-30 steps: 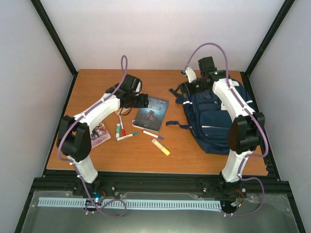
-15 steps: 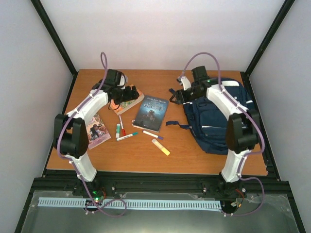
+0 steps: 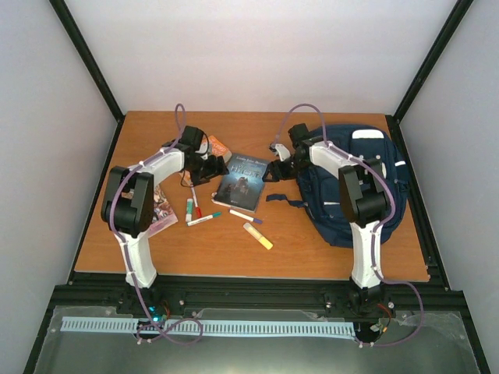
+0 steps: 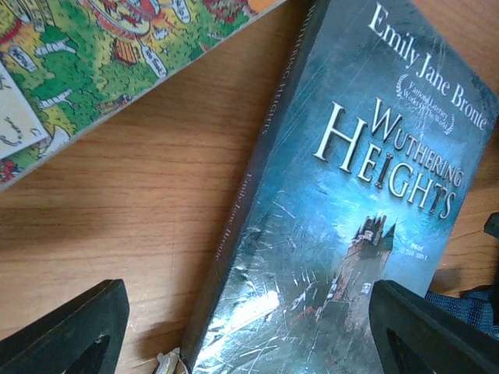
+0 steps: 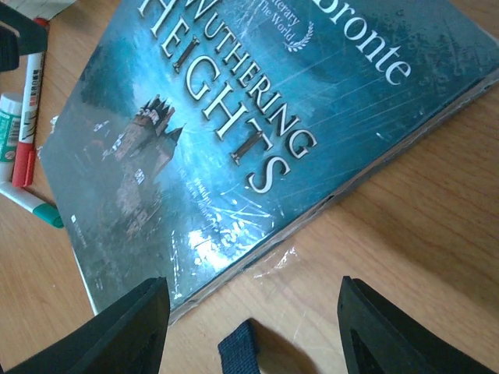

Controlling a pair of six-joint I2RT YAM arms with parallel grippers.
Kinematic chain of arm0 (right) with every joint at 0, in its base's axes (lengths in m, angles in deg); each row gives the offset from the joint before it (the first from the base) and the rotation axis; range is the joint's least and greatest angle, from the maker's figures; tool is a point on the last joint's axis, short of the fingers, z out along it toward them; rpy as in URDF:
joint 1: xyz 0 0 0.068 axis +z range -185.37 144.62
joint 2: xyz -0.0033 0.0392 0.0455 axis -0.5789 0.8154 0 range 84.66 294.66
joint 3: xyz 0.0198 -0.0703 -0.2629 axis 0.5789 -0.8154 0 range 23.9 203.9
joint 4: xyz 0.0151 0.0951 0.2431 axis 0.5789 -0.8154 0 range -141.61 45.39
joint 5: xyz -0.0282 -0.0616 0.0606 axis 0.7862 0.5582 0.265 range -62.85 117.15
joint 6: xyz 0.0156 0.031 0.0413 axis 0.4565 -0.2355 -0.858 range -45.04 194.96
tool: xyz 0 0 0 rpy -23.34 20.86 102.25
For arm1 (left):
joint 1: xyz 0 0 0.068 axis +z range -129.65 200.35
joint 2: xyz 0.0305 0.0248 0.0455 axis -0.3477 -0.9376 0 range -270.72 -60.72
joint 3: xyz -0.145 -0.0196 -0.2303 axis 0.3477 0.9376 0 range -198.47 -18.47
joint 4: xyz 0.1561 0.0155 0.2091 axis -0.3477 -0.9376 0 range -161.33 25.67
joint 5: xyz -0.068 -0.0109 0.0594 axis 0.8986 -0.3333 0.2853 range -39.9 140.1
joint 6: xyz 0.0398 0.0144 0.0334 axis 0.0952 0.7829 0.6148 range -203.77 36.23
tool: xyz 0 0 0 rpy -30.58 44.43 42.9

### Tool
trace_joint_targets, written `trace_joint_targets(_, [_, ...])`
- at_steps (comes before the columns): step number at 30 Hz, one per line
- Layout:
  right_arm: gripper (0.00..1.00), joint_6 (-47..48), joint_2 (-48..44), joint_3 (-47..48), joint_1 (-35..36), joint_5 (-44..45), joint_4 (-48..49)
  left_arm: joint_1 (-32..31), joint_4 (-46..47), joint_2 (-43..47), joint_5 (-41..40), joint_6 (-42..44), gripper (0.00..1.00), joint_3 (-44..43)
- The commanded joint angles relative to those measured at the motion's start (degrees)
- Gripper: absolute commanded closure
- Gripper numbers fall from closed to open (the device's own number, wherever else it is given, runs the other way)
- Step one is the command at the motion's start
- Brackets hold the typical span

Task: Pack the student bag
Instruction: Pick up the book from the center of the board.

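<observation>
Your left fingers (image 4: 70,327) apart over book (image 4: 351,195) spine, right fingers (image 5: 125,327) apart at page edge, empty; likely flanking it for lift into student bag (image 3: 355,195).

Navy student bag (image 3: 323,206), teal-blue book (image 3: 243,181)

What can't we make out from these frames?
1. Top view: whether the student bag is zipped. The right arm lies across it, and the zips are too small to read.
2. Top view: the picture book cover, partly under the left arm.
3. Both wrist views: the Wuthering Heights book is cut off by the frame edges, and its small print is blurred.
4. Top view: labels on the markers are too small.
</observation>
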Motion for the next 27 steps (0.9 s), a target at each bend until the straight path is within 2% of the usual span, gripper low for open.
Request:
trace_joint_targets(1, [0.4,-0.43,2.08,2.48,0.33,-0.85,-0.07,0.1,0.85,-0.81,1.47,-1.09,0.13,-1.25])
trace_joint_targets(12, [0.42,0.76,8.15,7.16,0.95,-0.72,-3.93,-0.2,-1.84,-5.74,4.2,-1.7,0.14,-3.49])
trace_joint_targets(24, [0.43,1.14,10.49,7.39,0.95,-2.52,-4.87,-1.52,-0.32,-7.41,13.11,-3.2,0.14,-2.87])
trace_joint_targets(27, [0.45,1.5,11.32,7.42,0.95,-4.15,-5.27,-1.51,2.85,-7.62,18.98,-6.62,0.14,-2.08])
